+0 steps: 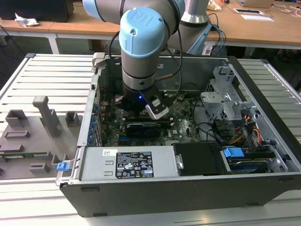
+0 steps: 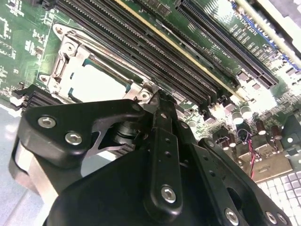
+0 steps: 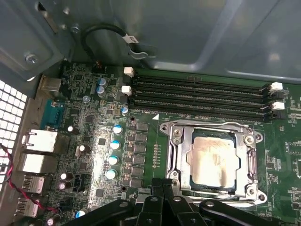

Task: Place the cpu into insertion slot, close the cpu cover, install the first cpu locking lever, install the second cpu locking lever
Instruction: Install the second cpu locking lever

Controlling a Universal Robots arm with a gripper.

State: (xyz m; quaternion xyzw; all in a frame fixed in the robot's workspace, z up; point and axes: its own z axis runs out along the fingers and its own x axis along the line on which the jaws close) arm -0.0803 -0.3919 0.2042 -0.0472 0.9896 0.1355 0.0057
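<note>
Down inside the open computer case (image 1: 263,141), on the green motherboard (image 3: 94,141), the cpu (image 3: 212,160) is seen already seated in the insertion slot (image 3: 178,160), its pale metal face showing through the window of the cpu cover (image 3: 211,131), which appears to be lowered flat over it. Along the slot's edges thin wire locking levers (image 3: 207,125) can be made out, though whether they are hooked under their catches cannot be told from these views.

The tool (image 3: 162,188) is held low over the board, just beside the near edge of the slot frame, its black fingers (image 2: 162,141) drawn together with no visible gap between them and nothing gripped. So it reads as clenched and empty, seemingly set up as a pushing point rather than a grasp. From the exterior view, the arm's blue wrist joint (image 1: 141,33) is hung straight above the middle of the board, with the long black expansion card (image 1: 146,127) lying toward the camera from it.

For the step in hand, judged to be the cover and lever work, a light, steady press would be wanted, applied on the metal frame or lever only and never on the chip's face. A lever should be swept down and tucked sideways under its hook, not forced straight. The memory slots (image 3: 202,96) run close along the far side of the socket, so little room for sideways drift is offered there.
</note>
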